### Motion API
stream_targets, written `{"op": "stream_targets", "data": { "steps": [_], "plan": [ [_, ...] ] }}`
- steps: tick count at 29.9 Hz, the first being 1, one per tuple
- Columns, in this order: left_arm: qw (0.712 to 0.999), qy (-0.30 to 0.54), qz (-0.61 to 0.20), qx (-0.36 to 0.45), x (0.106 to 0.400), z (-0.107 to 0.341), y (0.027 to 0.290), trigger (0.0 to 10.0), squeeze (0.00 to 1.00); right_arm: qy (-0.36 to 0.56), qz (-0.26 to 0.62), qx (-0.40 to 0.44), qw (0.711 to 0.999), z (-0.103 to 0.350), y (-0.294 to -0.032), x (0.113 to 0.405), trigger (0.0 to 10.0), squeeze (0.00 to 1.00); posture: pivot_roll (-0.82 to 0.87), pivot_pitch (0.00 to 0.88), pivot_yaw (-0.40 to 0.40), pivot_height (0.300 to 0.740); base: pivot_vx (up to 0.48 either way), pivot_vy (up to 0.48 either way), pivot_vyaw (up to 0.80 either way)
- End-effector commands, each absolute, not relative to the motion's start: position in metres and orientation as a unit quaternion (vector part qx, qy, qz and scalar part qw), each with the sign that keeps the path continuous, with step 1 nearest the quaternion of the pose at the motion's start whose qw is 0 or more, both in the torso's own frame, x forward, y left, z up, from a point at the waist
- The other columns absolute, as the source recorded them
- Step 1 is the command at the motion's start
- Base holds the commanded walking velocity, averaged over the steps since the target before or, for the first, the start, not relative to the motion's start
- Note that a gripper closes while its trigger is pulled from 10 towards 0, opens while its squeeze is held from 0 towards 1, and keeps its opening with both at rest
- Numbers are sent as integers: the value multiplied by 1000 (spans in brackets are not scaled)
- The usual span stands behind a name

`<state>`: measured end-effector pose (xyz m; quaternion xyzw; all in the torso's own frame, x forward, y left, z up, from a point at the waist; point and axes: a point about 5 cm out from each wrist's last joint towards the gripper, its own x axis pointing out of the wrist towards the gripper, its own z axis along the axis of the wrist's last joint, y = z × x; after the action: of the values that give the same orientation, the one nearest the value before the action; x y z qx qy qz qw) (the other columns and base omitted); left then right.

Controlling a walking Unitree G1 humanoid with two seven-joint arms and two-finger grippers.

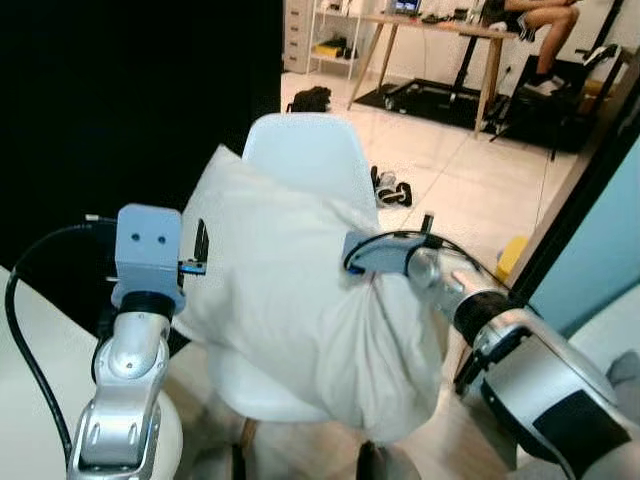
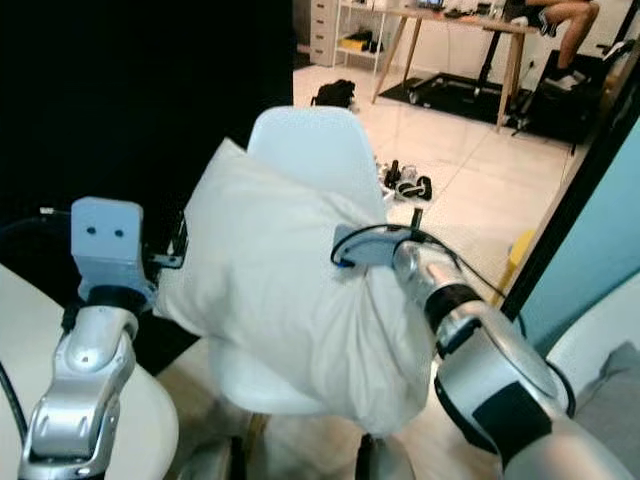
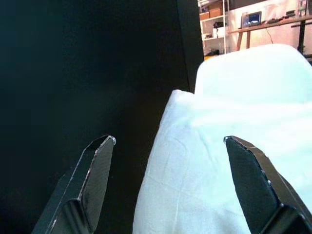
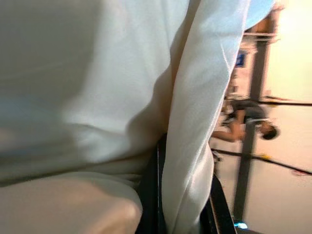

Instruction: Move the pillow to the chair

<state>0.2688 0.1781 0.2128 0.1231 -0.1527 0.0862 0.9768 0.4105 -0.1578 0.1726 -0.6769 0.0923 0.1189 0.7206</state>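
Note:
A large white pillow (image 1: 290,290) rests on the seat of a white shell chair (image 1: 300,150), leaning against its backrest and drooping over the seat's front right. My right gripper (image 4: 183,195) is shut on a fold of the pillow's right side, its fingers buried in the cloth below the wrist (image 1: 385,252). My left gripper (image 3: 169,140) is open at the pillow's left edge, and the edge lies between its two black fingers (image 3: 97,165) without being squeezed.
A white round table (image 1: 30,340) stands at my lower left. A black panel (image 1: 120,100) fills the left behind the chair. Shoes (image 1: 392,190) and a dark bag (image 1: 310,98) lie on the tiled floor beyond. A person (image 1: 540,20) sits at a far desk.

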Motion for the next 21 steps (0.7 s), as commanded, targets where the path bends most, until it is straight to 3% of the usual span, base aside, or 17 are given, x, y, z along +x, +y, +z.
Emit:
{"op": "stream_targets", "data": {
  "steps": [1, 11, 15, 19, 20, 21],
  "plan": [
    [978, -150, 82, 118, 269, 213, 177, 10000, 0, 58, 65, -703, 706, 199, -168, 417, 10000, 0, 91, 0, -82, 560, 0, 0, 0],
    [978, -151, 83, 119, 269, 214, 178, 10000, 0, 20, 53, -763, 644, 211, -162, 420, 10000, 0, 98, 0, -86, 520, 0, 0, 0],
    [978, -151, 84, 118, 268, 214, 177, 10000, 0, 29, 11, -793, 608, 224, -177, 422, 10000, 0, 101, 0, -93, 500, 0, 0, 0],
    [978, -150, 85, 117, 268, 214, 177, 10000, 0, 49, -16, -794, 605, 226, -192, 421, 10000, 0, 96, 0, -93, 500, 0, 0, 0],
    [978, -150, 85, 116, 267, 213, 177, 10000, 0, 68, -10, -775, 628, 222, -196, 420, 10000, 631, 96, 0, -93, 500, 0, 0, 0],
    [978, -150, 85, 116, 267, 213, 177, 10000, 0, 68, -10, -775, 628, 222, -196, 420, 10000, 631, 96, 0, -93, 500, 0, 0, 0]
  ]
}}
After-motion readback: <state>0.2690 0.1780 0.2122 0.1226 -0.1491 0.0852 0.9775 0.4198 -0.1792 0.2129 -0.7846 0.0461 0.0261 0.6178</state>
